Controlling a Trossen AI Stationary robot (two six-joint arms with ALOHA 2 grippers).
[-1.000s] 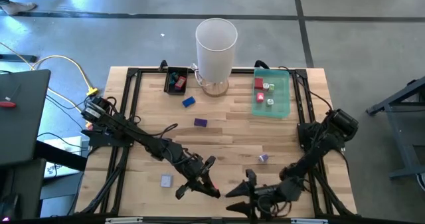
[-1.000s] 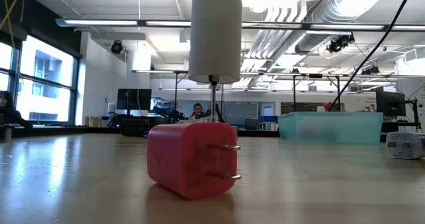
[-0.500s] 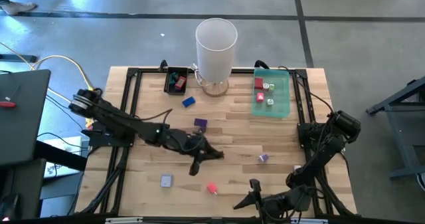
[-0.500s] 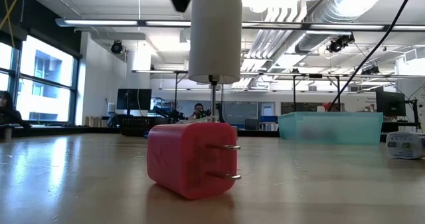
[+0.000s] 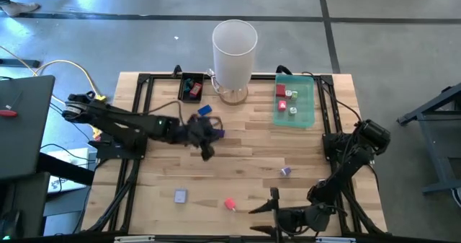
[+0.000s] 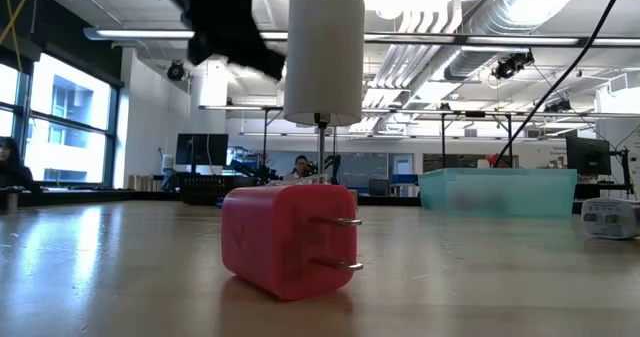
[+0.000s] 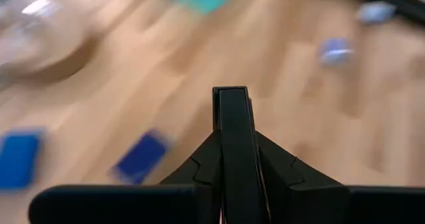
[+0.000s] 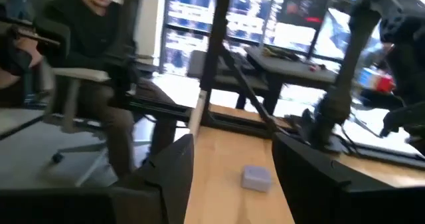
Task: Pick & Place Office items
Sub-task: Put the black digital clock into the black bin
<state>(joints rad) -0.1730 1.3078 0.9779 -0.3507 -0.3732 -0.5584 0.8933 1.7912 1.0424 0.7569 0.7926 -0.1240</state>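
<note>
CHANGE: left gripper (image 5: 207, 143) swung from the table's near edge up beside the purple block (image 5: 217, 133) | STATE: fingers closed on a thin black item | STEP: carrying it toward the black tray | NEXT: must release it in the black tray | right gripper (image 5: 272, 203) half-spread, parked at near edge.

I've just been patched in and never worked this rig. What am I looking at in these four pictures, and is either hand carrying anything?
Two dark robot arms work at a wooden table. The top picture looks straight down; the second sits at table height; the other two ride on the wrists. The left hand is closed on a thin black item, over the purple block near a blue block. The right hand waits open and empty at the near edge. Loose pieces include a red plug, a grey block and a small lilac piece. At the back stand a white cylinder, a green tray and a black tray.
</note>
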